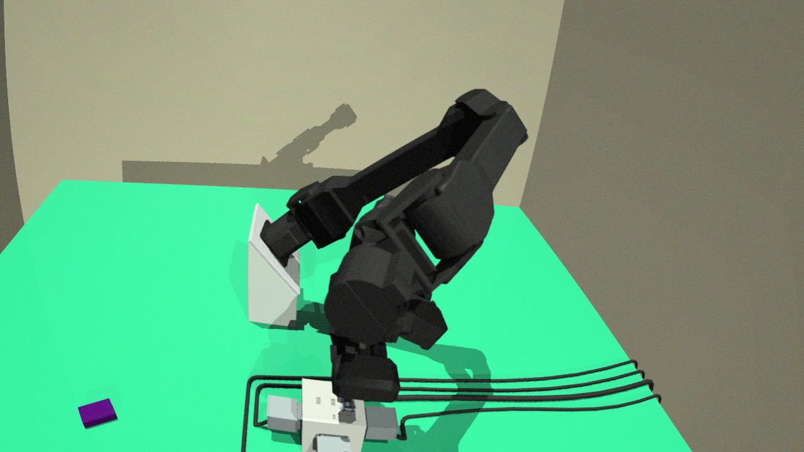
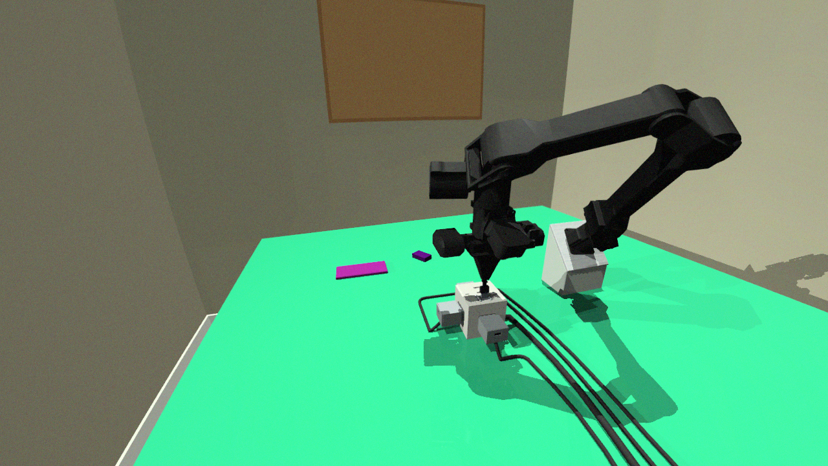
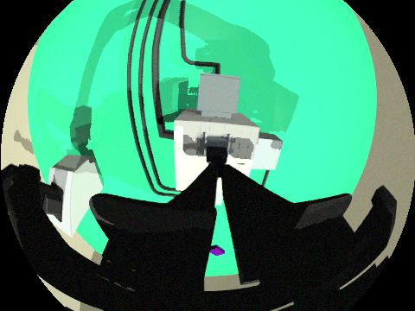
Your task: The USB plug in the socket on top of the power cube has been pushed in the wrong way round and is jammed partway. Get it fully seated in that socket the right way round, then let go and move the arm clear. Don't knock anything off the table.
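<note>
The gripper (image 2: 484,283), pointing down, clenches the plug (image 1: 347,414) on top of the cube (image 2: 474,316), and a crooked pull could tip the cube toward the cables (image 2: 555,359) at 5 o'clock.

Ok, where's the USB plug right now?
The USB plug sits at the socket on top of the white power cube, pinched in the jaws of the gripper, bottom centre of the top view, with grey adapters on either side.
</note>
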Tool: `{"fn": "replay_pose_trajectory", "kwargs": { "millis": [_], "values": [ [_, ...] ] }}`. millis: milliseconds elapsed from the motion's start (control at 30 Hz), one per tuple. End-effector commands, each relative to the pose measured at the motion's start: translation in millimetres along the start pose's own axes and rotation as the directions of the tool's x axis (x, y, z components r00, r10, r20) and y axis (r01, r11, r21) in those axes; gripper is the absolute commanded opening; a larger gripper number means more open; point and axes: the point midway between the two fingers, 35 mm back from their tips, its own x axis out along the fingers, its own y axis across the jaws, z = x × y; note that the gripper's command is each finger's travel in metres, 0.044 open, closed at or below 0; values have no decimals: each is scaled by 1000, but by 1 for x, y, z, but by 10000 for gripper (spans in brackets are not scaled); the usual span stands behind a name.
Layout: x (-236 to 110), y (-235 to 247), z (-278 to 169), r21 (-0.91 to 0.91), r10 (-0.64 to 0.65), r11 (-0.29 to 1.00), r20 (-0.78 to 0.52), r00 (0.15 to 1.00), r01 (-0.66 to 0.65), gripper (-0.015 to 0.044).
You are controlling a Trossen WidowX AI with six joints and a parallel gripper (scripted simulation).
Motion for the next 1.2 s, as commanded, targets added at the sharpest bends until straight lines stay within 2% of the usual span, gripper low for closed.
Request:
{"fn": "replay_pose_trajectory", "kwargs": {
  "millis": [0,1167],
  "values": [
    [-1,0,1,-1,-6,1000,-2,1000,6,0],
    [3,0,1,-1,-7,1000,-2,1000,7,0]
  ]
}}
